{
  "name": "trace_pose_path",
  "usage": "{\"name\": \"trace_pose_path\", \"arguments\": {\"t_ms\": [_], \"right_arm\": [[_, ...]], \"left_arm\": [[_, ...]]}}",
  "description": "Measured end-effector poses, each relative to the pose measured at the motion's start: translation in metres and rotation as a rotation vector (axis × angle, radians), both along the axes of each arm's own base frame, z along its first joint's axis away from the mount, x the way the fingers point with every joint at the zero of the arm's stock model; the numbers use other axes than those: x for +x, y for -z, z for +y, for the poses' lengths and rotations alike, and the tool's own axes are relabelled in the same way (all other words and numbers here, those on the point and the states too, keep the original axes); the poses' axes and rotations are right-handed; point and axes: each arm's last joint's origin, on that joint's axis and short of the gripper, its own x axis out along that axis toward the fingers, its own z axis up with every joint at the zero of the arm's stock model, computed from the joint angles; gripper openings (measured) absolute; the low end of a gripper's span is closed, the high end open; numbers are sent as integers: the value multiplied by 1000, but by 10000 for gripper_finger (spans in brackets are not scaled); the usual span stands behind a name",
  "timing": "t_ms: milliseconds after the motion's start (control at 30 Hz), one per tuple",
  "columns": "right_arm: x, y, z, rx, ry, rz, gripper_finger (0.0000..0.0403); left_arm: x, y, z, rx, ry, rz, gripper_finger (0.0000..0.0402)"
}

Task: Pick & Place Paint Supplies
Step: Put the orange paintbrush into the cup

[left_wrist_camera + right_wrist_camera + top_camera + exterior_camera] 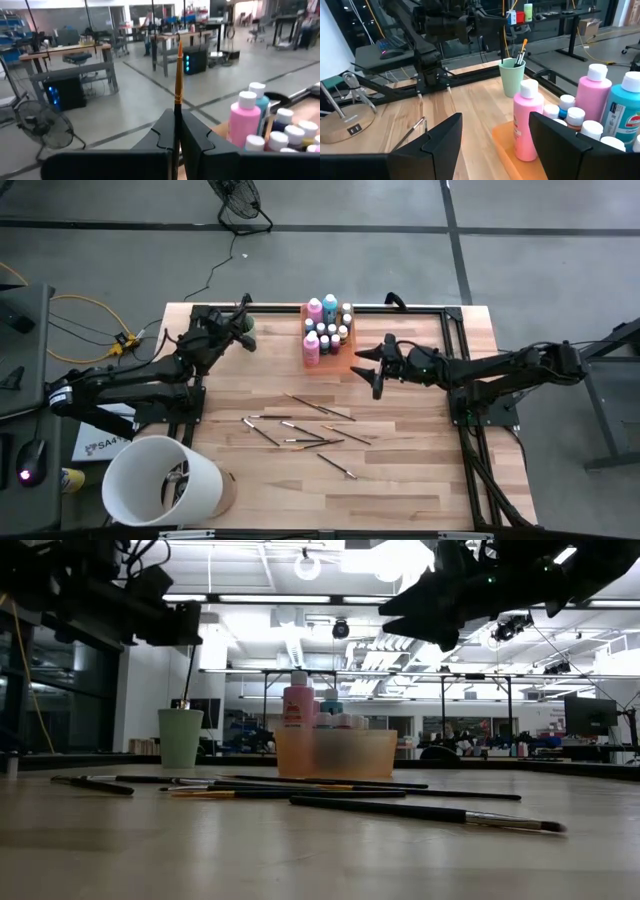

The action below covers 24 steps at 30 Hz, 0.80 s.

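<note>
The left gripper (177,131) was clamped on a thin brush (178,75) with an orange ferrule, held upright right above the mint-green cup (243,330). More dark-handled brushes (300,430) lay scattered on the table (400,480), well in front of that cup. Pink and teal bottles (322,310) with tiny pale-capped ones stood in the orange tray (308,360), beside the cup. The right gripper (368,367) hung spread and empty on the tray's far side from the cup.

left arm stretched toward 1 o'clock, left gripper (243,323) at the table's far-left area, fingers clamped together. right arm reaching toward 9 o'clock, right gripper (366,366) raised mid-table, fingers spread.
</note>
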Motion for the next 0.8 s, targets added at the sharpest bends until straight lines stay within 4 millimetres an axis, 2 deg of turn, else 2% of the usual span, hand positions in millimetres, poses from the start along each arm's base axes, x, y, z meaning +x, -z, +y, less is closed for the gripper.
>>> {"name": "trace_pose_path", "arguments": {"t_ms": [467,800], "right_arm": [[0,0,2,2,-7,3,224],[0,0,2,-3,-7,4,224]], "left_arm": [[-1,1,0,10,-37,-6,3],[-1,6,4,-27,-156,-12,3]]}}
